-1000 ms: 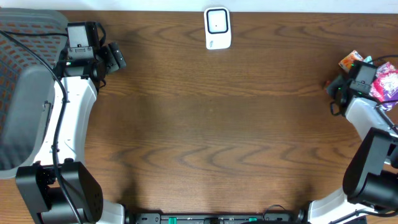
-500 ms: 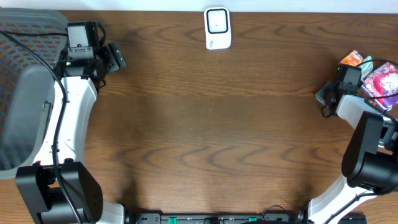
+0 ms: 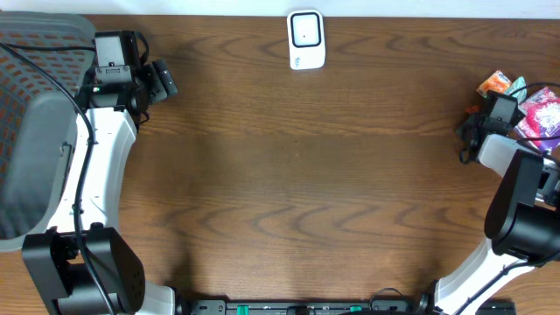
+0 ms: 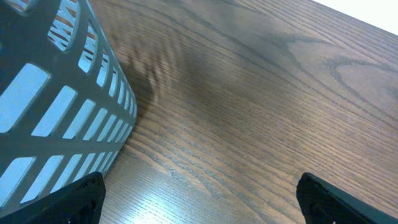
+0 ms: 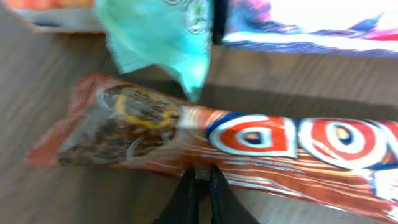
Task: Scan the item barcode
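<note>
Dark brown wood grain covers the surface [image 3: 297,175], and a small white scanner [image 3: 306,39] lies at its far edge, in the middle. On the left stands a grey slatted basket [image 3: 35,131]. The left arm reaches up alongside it, and its pincer [image 4: 199,202] is spread wide, with one black finger at each lower corner of the wrist view, bare wood between them and nothing held. The basket wall [image 4: 56,112] rises just beside the left finger. All the snacks are clustered at the right edge of the surface, well apart from the scanner. From above, an orange packet [image 3: 494,85], a teal packet [image 3: 518,86] and a pink packet [image 3: 542,114] show there, with the right arm's wrist among them. Up close, a long orange-red snack bar [image 5: 280,149] lies flat across the wrist view, and a corner of the teal packet [image 5: 161,31] overlaps its clear end. The right pincer [image 5: 199,186] is closed, its two dark tips pressed together right at the bar's near edge. I cannot tell whether they have caught any of the wrapper.
</note>
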{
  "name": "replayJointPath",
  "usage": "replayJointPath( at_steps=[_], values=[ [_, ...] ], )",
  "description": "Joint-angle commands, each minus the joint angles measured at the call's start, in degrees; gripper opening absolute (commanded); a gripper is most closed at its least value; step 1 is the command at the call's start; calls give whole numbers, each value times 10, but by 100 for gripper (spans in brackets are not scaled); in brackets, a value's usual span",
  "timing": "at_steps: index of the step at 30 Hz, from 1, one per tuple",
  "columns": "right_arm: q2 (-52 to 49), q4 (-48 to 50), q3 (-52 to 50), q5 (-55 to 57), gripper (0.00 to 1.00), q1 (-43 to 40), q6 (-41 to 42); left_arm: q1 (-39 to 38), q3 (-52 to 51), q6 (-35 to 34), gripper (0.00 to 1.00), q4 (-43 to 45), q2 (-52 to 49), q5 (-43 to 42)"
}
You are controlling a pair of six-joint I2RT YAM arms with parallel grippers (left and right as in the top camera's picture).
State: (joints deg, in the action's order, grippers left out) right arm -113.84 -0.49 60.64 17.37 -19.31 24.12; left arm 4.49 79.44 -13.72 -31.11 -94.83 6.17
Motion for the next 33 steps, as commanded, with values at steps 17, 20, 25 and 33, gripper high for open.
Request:
replayJointPath(
  at_steps=[17,20,25,33],
  values=[
    [160,-154,88,-115,14,14,-30,3,3,-5,98,-2,-3,5],
    [199,-183,88,-136,21,33,-30,3,3,-5,98,-2,-3,5],
    [255,-235,88,-190,56,78,-30,3,3,-5,98,-2,-3,5],
    [321,-341,88,-199,92,135,-29,3,3,-5,98,-2,-3,5]
  ],
)
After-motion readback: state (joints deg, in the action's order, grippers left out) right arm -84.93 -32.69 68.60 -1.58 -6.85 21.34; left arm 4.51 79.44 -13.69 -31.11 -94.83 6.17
